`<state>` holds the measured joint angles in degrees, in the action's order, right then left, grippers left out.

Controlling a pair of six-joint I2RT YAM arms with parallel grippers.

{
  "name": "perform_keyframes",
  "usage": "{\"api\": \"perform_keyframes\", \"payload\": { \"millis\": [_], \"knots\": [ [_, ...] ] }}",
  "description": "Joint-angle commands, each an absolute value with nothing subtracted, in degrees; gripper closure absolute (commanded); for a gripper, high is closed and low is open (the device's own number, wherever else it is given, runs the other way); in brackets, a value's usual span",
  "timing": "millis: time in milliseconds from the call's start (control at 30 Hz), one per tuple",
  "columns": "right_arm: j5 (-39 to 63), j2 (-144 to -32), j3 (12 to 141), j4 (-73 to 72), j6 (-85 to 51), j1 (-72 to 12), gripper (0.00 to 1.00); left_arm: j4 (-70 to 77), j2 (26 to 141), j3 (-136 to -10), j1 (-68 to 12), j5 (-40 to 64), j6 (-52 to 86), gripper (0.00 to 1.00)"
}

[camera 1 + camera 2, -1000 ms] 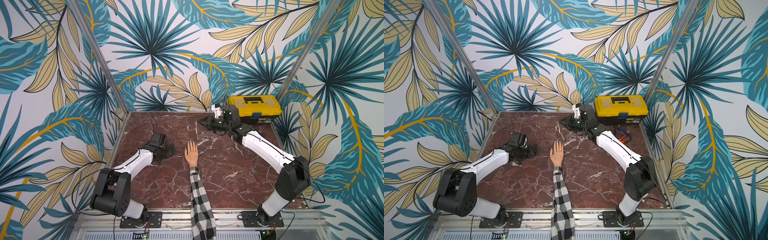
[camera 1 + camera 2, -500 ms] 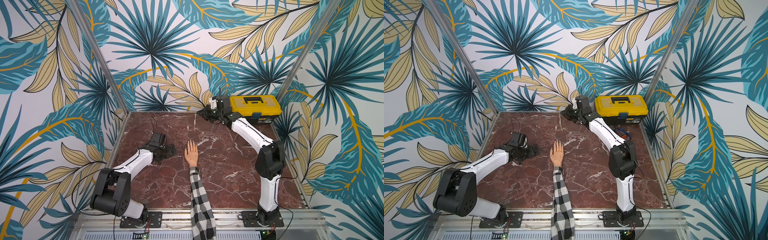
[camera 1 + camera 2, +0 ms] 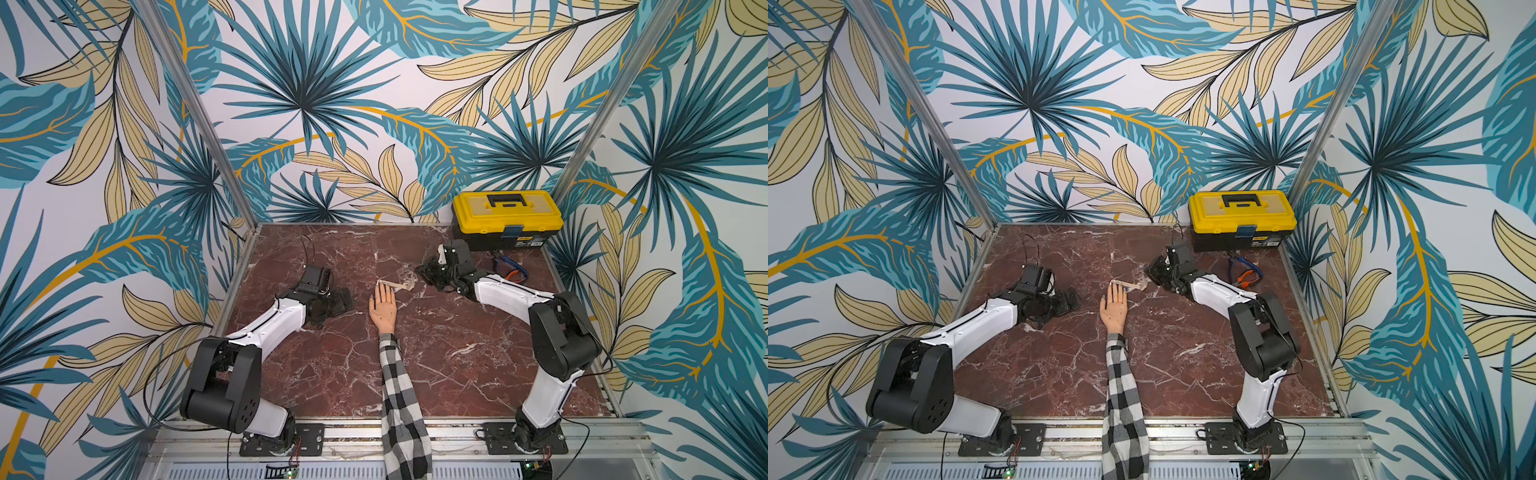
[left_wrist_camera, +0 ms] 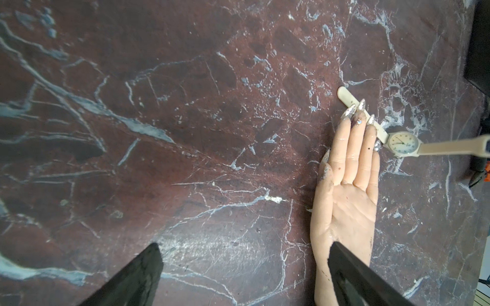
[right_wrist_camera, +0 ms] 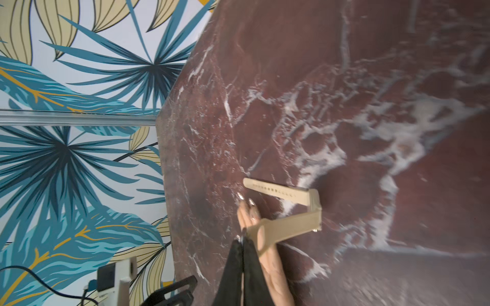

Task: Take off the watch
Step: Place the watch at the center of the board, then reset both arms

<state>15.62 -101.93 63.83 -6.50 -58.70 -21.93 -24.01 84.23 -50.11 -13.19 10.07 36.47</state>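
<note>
Watch (image 4: 403, 144), likely light and floppy, runs from the right pincer (image 5: 242, 243) clenched on one strap end, clear of its fragile face; left pincer (image 4: 245, 247) stands released.

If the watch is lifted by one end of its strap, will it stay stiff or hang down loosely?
Probably loosely: the watch folds sharply at its face while the right gripper is shut on one strap end. It is likely light, since it looks thin and small beside the mannequin hand. The smooth strap might slip from so narrow a pinch.
</note>
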Motion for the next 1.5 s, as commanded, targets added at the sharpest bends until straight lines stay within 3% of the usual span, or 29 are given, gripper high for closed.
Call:
{"api": "perform_keyframes", "payload": {
  "millis": [0, 567, 600, 633, 700, 733, 933, 1067, 1167, 1467],
  "knots": [
    [11.4, -95.4, 57.1, -11.7, -58.4, -21.8, 1.00, -24.2, 83.1, -49.5, -12.9, 10.3, 36.4, 0.01],
    [3.2, -73.2, 31.5, -4.4, -57.2, -21.5, 1.00, -23.6, 82.0, -48.1, -12.9, 10.2, 36.2, 0.01],
    [1.9, -70.8, 30.3, -2.3, -57.0, -21.5, 0.98, -23.6, 81.9, -48.1, -12.8, 10.2, 36.2, 0.01],
    [0.6, -69.3, 29.3, -0.5, -56.8, -21.5, 0.88, -23.5, 81.9, -48.1, -12.9, 10.3, 36.1, 0.00],
    [-1.7, -65.2, 27.9, 4.4, -57.0, -21.5, 0.58, -23.5, 81.8, -48.0, -12.9, 10.4, 36.0, 0.01],
    [-2.8, -63.0, 27.4, 7.3, -57.1, -21.5, 0.49, -23.5, 81.9, -47.9, -12.9, 10.4, 35.9, 0.01],
    [-9.1, -49.1, 27.3, 23.3, -58.1, -21.5, 0.11, -23.5, 81.3, -48.1, -12.8, 10.2, 35.4, 0.01],
    [-13.2, -41.9, 30.4, 29.7, -56.5, -21.5, 0.01, -23.5, 80.0, -48.2, -12.9, 9.9, 34.9, 0.01],
    [-15.9, -39.7, 33.9, 32.0, -52.5, -21.5, 0.01, -23.5, 78.7, -48.6, -12.9, 9.4, 33.5, 0.01],
    [-21.6, -49.2, 47.6, 25.5, -28.0, -21.5, 0.00, -22.1, 68.9, -50.7, -13.0, -3.0, 27.5, 0.01]
  ]
}}
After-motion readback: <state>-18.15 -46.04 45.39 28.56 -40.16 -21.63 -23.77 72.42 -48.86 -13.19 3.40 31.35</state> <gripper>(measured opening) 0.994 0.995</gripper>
